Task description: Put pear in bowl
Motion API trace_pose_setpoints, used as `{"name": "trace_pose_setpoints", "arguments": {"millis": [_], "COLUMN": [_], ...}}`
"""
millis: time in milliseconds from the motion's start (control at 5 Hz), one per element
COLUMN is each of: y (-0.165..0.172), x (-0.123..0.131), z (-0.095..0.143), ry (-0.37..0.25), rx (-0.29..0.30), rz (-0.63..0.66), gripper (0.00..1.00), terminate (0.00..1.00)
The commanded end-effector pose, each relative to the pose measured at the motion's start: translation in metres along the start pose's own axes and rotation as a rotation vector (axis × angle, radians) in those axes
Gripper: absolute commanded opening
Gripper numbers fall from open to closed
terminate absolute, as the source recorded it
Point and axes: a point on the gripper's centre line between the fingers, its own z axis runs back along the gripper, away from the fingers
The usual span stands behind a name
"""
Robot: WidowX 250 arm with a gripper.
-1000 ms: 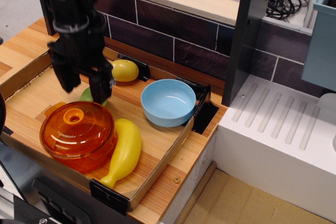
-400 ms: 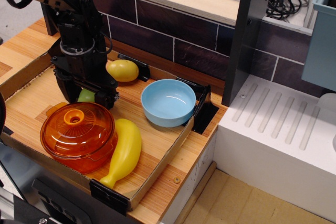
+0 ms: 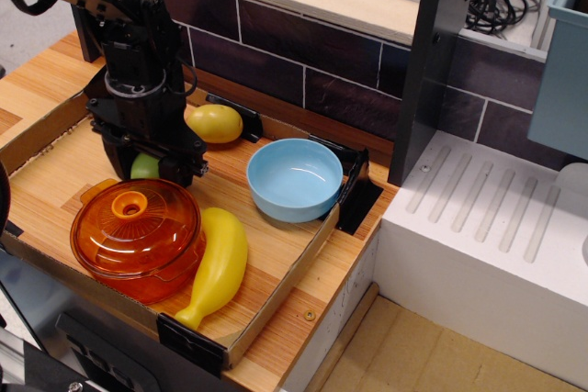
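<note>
The light-green pear point(image 3: 144, 166) sits low in the wooden tray, just behind the orange pot. My black gripper point(image 3: 147, 168) has come down over it, one finger on each side, and the jaws are closed against the pear. Only a small part of the pear shows between the fingers. The light-blue bowl point(image 3: 294, 179) stands empty at the tray's right end, to the right of the gripper.
An orange see-through pot with lid point(image 3: 136, 229) is right in front of the gripper. A long yellow banana point(image 3: 219, 266) lies beside it. A yellow lemon-like fruit point(image 3: 215, 123) sits behind. The tray's cardboard rim point(image 3: 276, 289) and a dark post point(image 3: 432, 52) border the area.
The gripper has come down from above the pear to around it, and its fingers have drawn in against the pear. The pear has shifted slightly left.
</note>
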Motion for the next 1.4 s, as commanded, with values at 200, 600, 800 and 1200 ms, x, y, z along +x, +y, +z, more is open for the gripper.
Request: {"name": "trace_pose_setpoints", "arguments": {"millis": [200,600,800,1200], "y": [-0.009,-0.033,-0.054,-0.085], "x": [0.030,0.039,0.041,0.050], "z": [0.045,0.056,0.079,0.084], "ry": [-0.107,-0.098,-0.109,-0.121], "rx": [0.100,0.017,-0.038,-0.072], "rz": [0.137,0.129,0.111,0.099], "gripper": [0.00,0.00,0.00,0.00], "terminate": [0.00,0.00,0.00,0.00]}}
